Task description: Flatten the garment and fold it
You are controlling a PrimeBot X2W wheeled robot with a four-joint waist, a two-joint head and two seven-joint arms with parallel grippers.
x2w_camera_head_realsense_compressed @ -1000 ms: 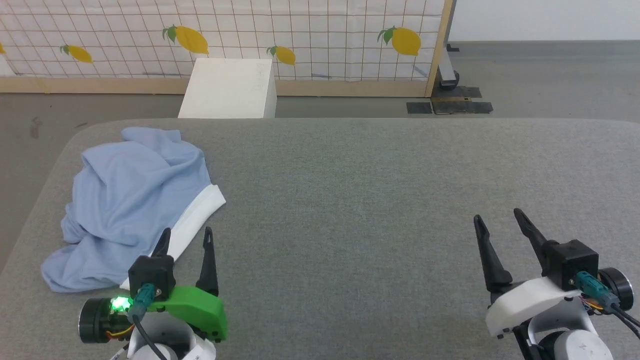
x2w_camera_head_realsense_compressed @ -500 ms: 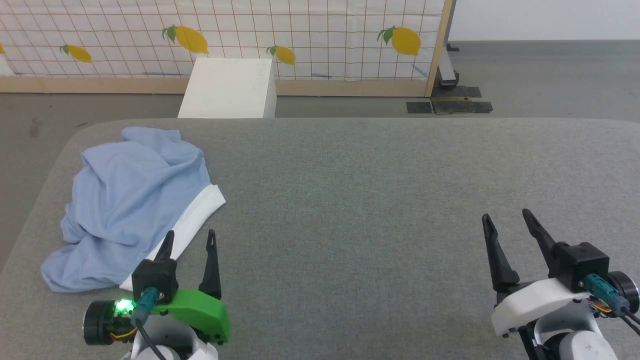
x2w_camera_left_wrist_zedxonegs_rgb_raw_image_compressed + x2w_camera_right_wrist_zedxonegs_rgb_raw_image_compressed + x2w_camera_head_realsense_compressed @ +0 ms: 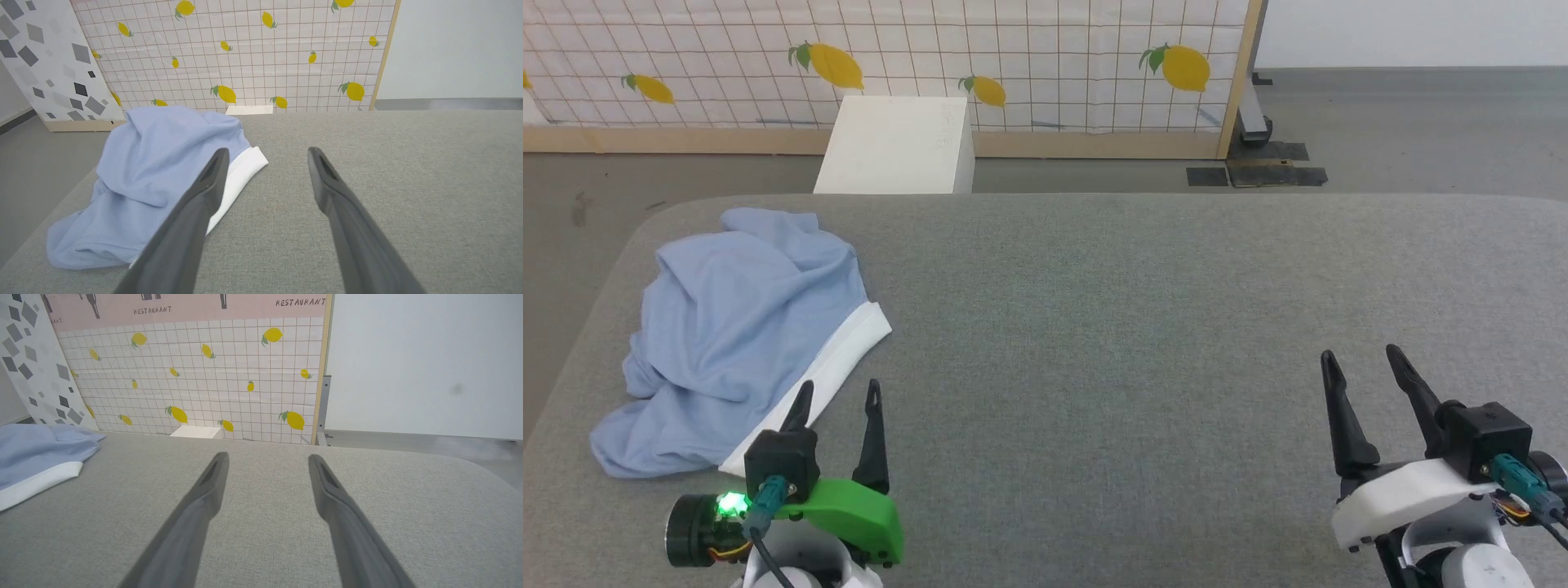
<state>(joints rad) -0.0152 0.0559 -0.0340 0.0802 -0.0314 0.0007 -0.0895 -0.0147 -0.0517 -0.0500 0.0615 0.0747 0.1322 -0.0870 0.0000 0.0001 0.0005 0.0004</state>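
Both arms are barely moving. We are seeing the left gripper (image 3: pixel 840 384) and right gripper (image 3: pixel 1361 352) spread, empty; the garment (image 3: pixel 743 327) is lying crumpled at the left edge.

Reads "RESTAURANT" twice in dark capitals on the pink band (image 3: pixel 245 304) above the lemon-print grid panel (image 3: pixel 229 363), once near its middle, once at its right end. Faint marks near a far corner of the white box (image 3: pixel 894 143), too small to read.
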